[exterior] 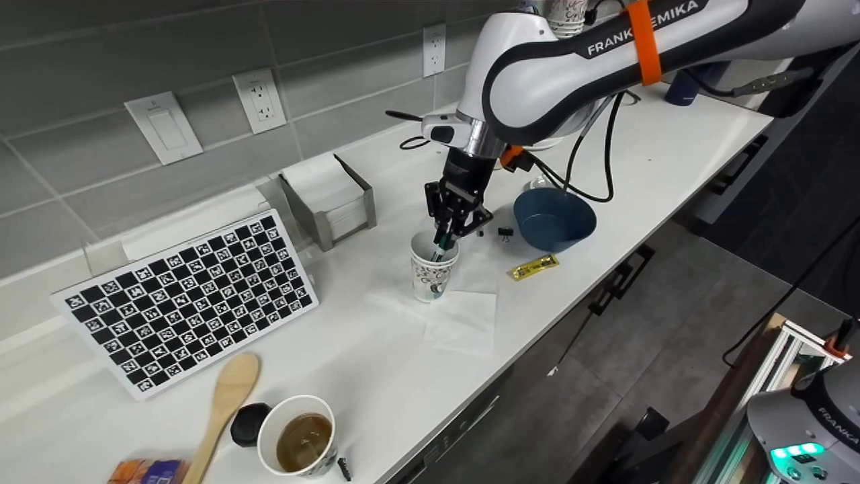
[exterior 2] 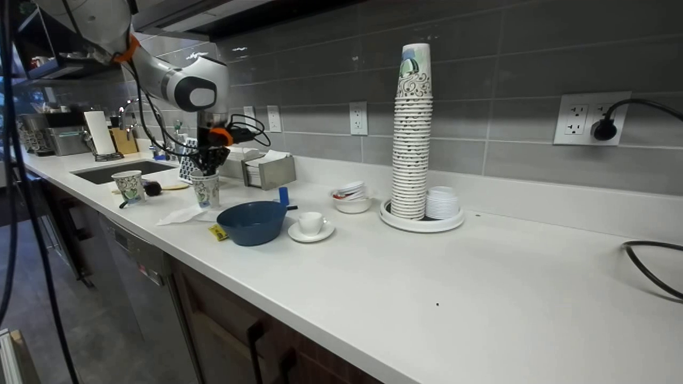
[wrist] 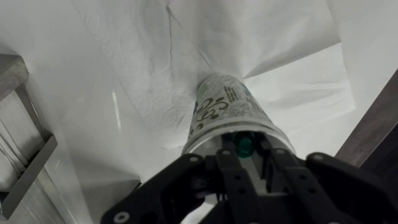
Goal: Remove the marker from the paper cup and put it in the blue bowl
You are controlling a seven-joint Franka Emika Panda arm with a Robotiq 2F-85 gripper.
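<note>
The paper cup (exterior: 431,277) stands upright on the counter, white with a dark and green print; it also shows in an exterior view (exterior 2: 207,193) and in the wrist view (wrist: 228,107). The marker (wrist: 245,147) is inside the cup, its green end facing the wrist camera; it leans against the cup's inside in an exterior view (exterior: 440,250). My gripper (exterior: 446,234) reaches down into the cup mouth, its two fingers close against both sides of the marker. The marker's lower part is hidden by the cup. The blue bowl (exterior: 552,225) stands apart from the cup; it also shows in an exterior view (exterior 2: 253,224).
A white napkin (exterior: 463,323) lies by the cup. A yellow packet (exterior: 534,267) and a binder clip (exterior: 505,232) lie near the bowl. A napkin holder (exterior: 329,202) stands near the wall. A white cup on a saucer (exterior 2: 310,225) stands beside the bowl. A cup of brown liquid (exterior: 297,437) stands farther off.
</note>
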